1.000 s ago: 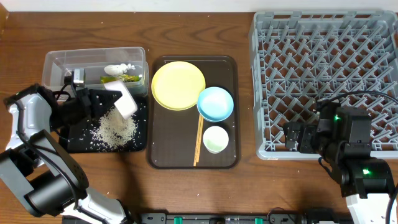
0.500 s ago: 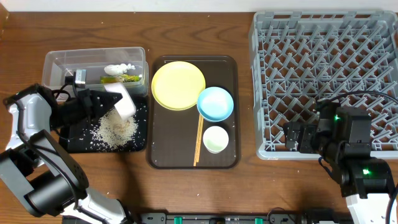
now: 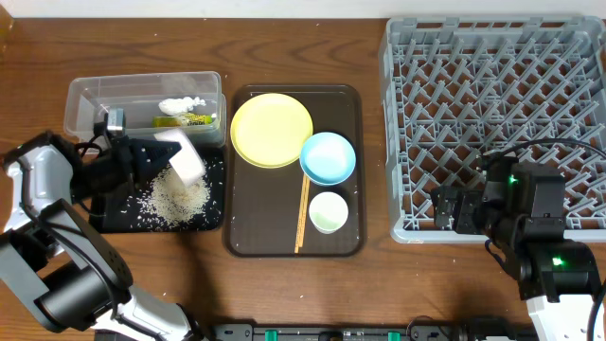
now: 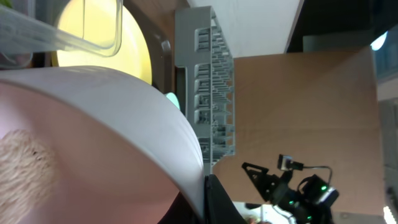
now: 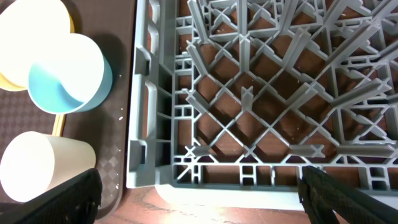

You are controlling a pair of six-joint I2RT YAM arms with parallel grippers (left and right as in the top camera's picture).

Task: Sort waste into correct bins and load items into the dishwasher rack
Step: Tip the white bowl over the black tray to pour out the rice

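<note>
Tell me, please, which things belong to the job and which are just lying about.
Job: white bowl, rice grains, black tray, clear tub, wrapper, tissue, yellow plate, blue bowl, cup, chopsticks, rack.
Lying about: brown serving tray, table.

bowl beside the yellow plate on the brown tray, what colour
The bowl is light blue, clearest in the overhead view.

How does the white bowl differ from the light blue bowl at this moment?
The white bowl is tipped steeply above the black tray; the light blue bowl stands upright on the brown tray. The left gripper grips the white bowl; nothing holds the light blue bowl. Both are round bowls.
</note>
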